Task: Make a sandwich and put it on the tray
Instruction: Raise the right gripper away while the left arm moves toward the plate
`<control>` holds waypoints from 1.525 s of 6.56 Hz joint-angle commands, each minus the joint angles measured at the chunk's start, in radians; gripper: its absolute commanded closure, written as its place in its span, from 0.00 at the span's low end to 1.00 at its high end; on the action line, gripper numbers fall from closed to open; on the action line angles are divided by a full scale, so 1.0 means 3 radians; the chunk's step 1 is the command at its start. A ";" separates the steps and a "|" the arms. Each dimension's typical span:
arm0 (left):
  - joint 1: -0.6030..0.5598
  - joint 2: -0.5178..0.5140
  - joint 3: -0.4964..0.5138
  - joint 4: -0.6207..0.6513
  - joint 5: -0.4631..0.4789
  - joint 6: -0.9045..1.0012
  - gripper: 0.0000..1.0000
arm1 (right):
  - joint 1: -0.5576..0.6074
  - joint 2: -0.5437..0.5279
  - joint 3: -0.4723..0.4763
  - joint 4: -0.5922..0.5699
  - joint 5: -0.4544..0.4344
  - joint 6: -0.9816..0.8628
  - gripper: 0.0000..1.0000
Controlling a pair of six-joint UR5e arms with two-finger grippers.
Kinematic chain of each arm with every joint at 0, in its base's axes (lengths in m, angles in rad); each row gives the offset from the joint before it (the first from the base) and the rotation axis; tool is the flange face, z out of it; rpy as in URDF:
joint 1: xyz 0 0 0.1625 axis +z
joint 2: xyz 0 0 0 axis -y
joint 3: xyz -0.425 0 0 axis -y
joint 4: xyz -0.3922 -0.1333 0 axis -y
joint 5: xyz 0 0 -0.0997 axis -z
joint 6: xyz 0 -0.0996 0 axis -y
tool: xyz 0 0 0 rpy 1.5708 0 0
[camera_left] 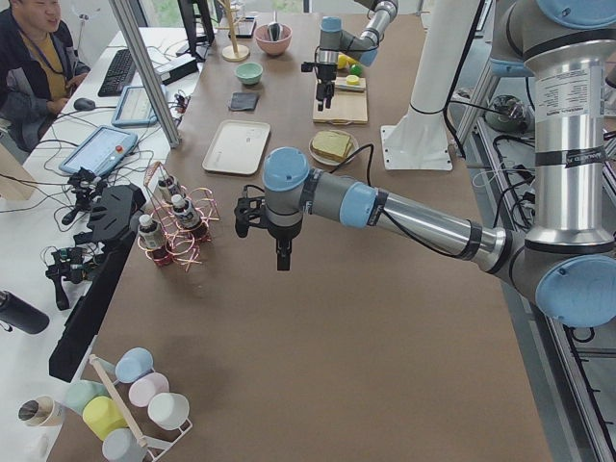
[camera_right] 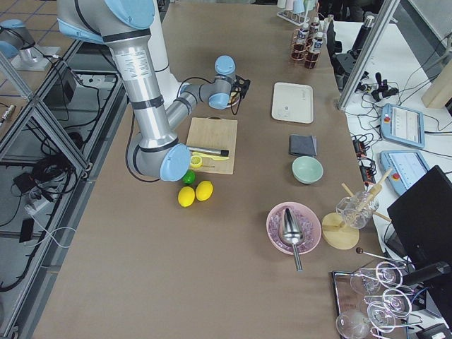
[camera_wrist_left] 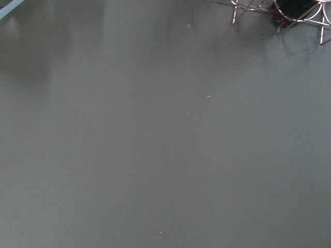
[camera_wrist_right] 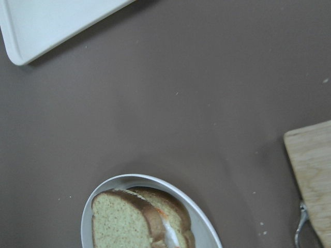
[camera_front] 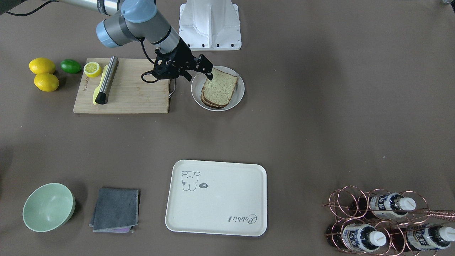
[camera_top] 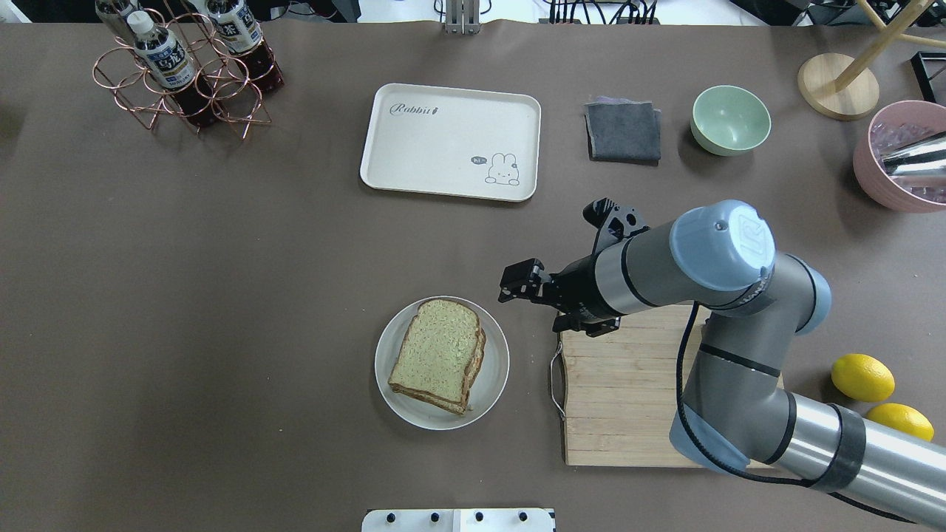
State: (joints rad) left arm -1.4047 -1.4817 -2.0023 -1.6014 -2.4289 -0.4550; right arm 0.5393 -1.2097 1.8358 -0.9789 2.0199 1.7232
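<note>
Tan sandwich lies on the white plate, lower centre of the overhead view. Right claw hovers just upper right of the plate, fingers spread. Cream tray sits well beyond, upper centre. Left claw hangs over the bench; I cannot tell whether it is spread or pressed together.

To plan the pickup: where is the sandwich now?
In the overhead view, the sandwich lies on the plate, left of the cutting board, nearer the robot than the tray.
</note>
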 commanded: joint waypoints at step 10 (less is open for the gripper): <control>0.2769 -0.1779 0.0512 -0.0558 0.1393 -0.2124 0.22 | 0.1388 -0.1306 0.0027 0.0001 0.1244 -0.2390 0.01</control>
State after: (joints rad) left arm -0.6061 -1.9620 -1.8925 -1.7681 -2.0298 -1.0956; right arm 0.9510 -1.5891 1.8435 -0.9786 2.3931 1.0263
